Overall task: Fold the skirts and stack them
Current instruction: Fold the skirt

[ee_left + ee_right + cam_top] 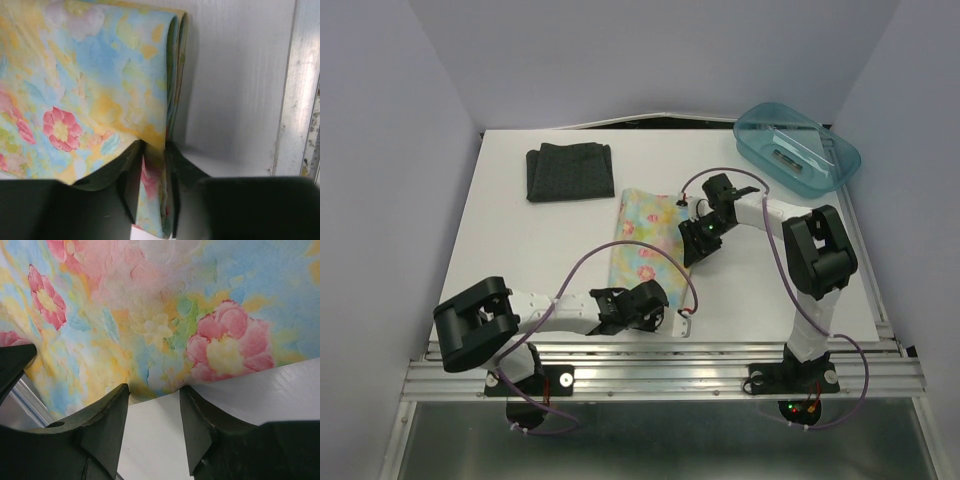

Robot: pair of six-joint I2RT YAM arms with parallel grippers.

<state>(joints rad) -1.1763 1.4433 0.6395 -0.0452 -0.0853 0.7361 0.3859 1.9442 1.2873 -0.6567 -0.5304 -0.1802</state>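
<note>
The white table (520, 250) is taking up most of the space in front of me, with both arms reaching out over it. The pastel yellow cloth skirt with pink, blue and green flowers (642, 232) is lying lengthwise in the middle of the table, folded over in layers. The translucent teal plastic bin (835, 160) is sitting at the far right corner, apart from the cloth. The dark charcoal knit skirt (568, 172) is lying folded into a square at the far left, one corner coming close to the floral one. The left gripper (155, 150) is sitting at the floral skirt's near end, its jaws pinching a fold of the cloth between them. The right gripper (152, 390) is hovering at the skirt's right edge, jaws standing partly apart and holding nothing, with bare table showing between its fingers (105, 425)
</note>
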